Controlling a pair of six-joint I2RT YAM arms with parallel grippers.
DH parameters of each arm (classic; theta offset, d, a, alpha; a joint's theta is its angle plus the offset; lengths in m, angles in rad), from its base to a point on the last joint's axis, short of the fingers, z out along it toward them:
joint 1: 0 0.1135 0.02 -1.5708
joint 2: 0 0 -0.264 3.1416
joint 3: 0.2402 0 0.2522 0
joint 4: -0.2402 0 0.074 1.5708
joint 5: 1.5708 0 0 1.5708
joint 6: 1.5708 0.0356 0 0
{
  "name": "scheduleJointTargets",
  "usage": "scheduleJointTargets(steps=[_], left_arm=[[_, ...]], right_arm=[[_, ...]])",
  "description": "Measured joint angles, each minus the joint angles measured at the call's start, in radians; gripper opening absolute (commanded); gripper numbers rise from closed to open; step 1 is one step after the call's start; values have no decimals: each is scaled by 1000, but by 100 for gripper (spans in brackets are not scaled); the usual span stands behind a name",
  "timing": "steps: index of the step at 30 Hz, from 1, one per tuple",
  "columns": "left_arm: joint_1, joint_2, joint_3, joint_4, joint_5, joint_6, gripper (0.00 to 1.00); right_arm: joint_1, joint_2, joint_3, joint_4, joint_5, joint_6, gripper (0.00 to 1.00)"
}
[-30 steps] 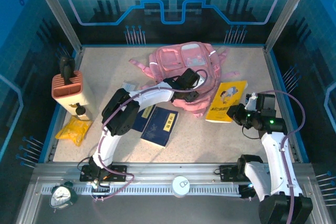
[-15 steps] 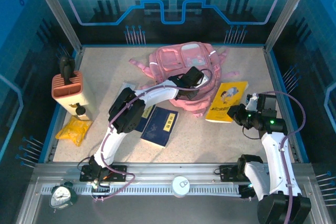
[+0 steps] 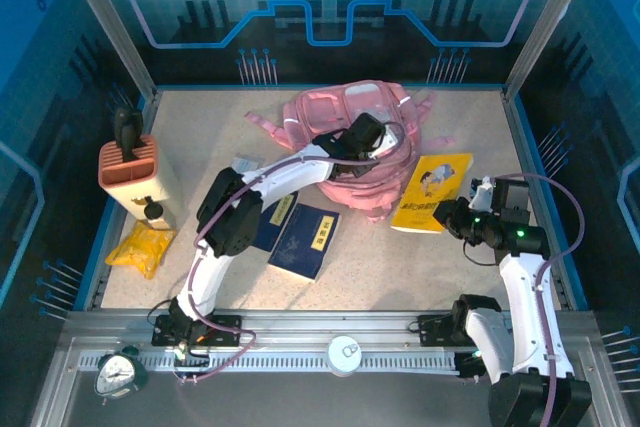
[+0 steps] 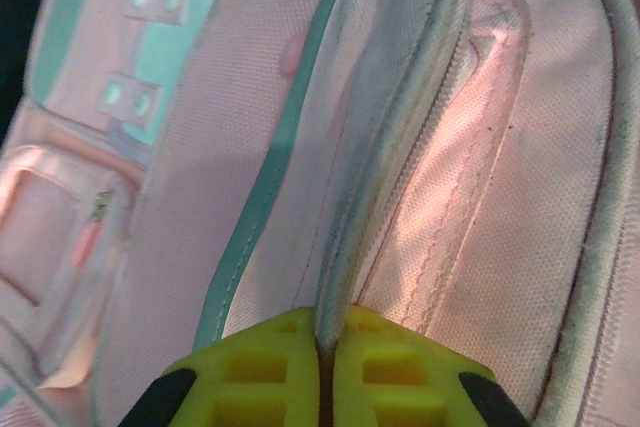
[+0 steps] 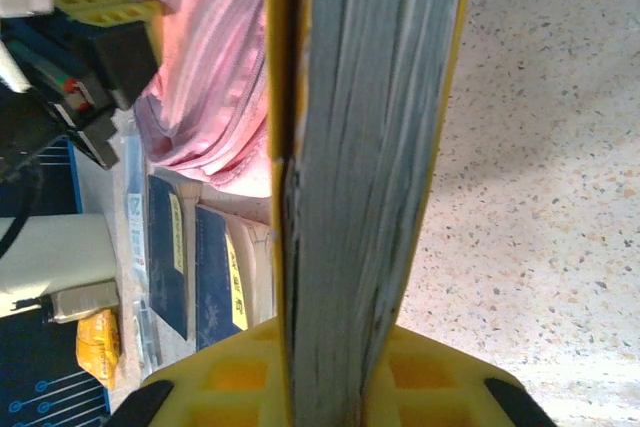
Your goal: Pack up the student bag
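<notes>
The pink student bag (image 3: 340, 127) lies at the back middle of the table, its main zip edge lifted. My left gripper (image 3: 365, 139) is shut on that pale zip edge (image 4: 345, 257), pinched between its yellow fingers (image 4: 270, 367), with the bag's pink fabric (image 4: 500, 197) spread in front of it. A yellow book (image 3: 432, 190) lies right of the bag. My right gripper (image 3: 462, 215) is shut on the book's near edge; the page block (image 5: 370, 147) stands edge-on between the yellow fingers (image 5: 440, 377).
Two dark blue booklets (image 3: 305, 237) lie in front of the bag. An orange ribbed box (image 3: 128, 172) holding a black object stands at the left, with a yellow packet (image 3: 140, 247) before it. An alarm clock (image 3: 120, 372) sits on the near rail.
My left gripper has moved back and up over the bag, lifting the zip edge. The right gripper holds the yellow book in nearly the same place.
</notes>
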Motion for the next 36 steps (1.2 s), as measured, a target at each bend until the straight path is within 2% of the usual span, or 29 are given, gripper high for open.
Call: scheduleJointTargets(steps=[9,16,22,31,36], left_arm=[[51,-60,117,-21,-3,61,0],[69,-61,188,-47,-1,72,0],[69,-63,188,-51,9,71,0],[73,-82,188,-52,36,42,0],[74,-88,188,-52,43,25,0]], right_arm=[[24,71,9,52,-66,41,10],[177,163,10,200,-66,109,10],[310,360,33,413,-50,163,11],[343,706,168,724,-34,230,12],[367,872,246,852,-13,243,17]])
